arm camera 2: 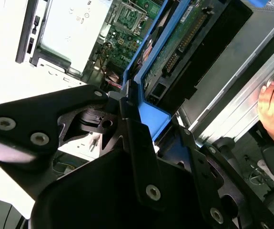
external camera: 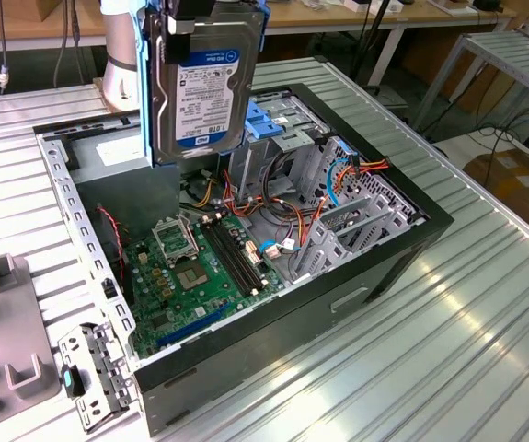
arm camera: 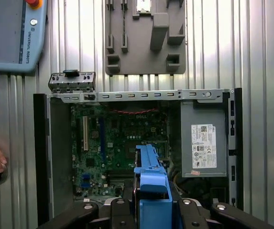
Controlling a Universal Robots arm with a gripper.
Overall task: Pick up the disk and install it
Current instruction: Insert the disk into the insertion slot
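There's a white label (external camera: pixel 213 101) with a blue band on the face of the disk (external camera: pixel 204 87), up over the open computer case (external camera: pixel 356 295) in the exterior view, and it carries barcodes and rows of small print. In the first wrist view, a white sticker (arm camera: pixel 204 146) with barcodes and fine print sits on the grey metal box (arm camera: pixel 203 112). One line of lettering runs along the grey pendant (arm camera: pixel 8 36).

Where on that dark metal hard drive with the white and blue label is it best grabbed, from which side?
By its blue plastic side rails at the upper end, from above, as the black gripper does. The dark metal disk hangs upright over the computer case; the rails offer parallel edges, sparing label and circuit board.
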